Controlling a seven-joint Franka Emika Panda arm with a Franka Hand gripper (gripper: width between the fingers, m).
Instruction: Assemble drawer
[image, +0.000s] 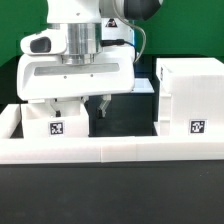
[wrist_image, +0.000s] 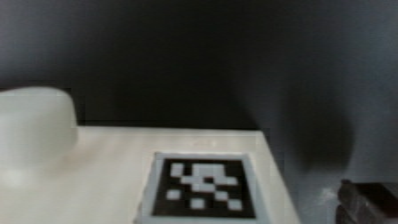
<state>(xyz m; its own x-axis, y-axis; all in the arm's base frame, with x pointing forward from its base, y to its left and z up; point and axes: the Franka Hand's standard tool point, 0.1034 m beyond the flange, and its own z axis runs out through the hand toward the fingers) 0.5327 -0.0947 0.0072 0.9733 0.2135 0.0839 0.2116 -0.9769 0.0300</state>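
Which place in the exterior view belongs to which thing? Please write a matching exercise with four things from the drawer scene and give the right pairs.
Things
1. tall case
2. smaller white part
3. border wall
4. tool

Places
A. along the front, low and long
B. at the exterior view's right, behind the wall
C. in the centre, hanging under the arm's white wrist
D. at the exterior view's left, behind the wall

Pairs: 1-B, 2-D, 3-A, 4-C

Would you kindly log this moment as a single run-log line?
task: drawer assembly | gripper: low beside tray | fingers: open | case: exterior view's right
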